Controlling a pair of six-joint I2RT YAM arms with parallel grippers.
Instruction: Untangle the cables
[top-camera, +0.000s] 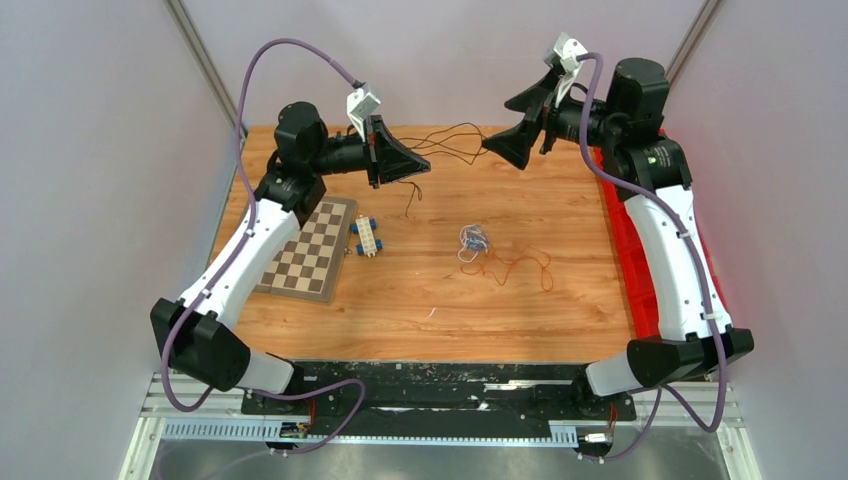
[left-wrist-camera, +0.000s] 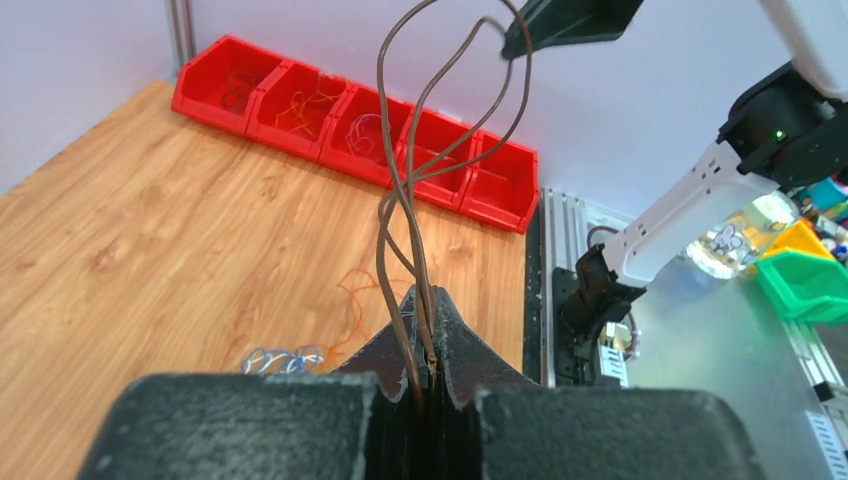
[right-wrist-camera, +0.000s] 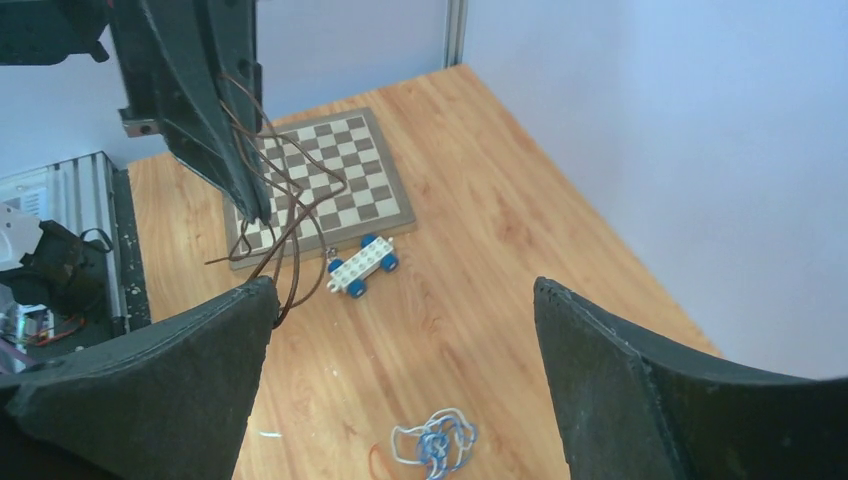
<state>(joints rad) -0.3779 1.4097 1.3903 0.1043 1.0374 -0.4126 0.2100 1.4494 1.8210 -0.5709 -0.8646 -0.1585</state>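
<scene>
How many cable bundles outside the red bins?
3: dark brown strands clamped in the left tool; white-blue knot mid-table; orange strand beside it. Overlap may hide more.

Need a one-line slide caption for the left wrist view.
Left end effector shut on twisted brown cables looping upward; blue-white cable and orange cable lie loose on the wooden table, red bins behind.

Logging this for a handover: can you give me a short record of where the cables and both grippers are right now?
left gripper: shut on the brown cable, raised above the table
right gripper: open, at the brown cable's loops
white-blue cable: bunched on the table
orange cable: loose on the table, next to the white-blue cable
other items: chessboard, toy car, red bins
</scene>
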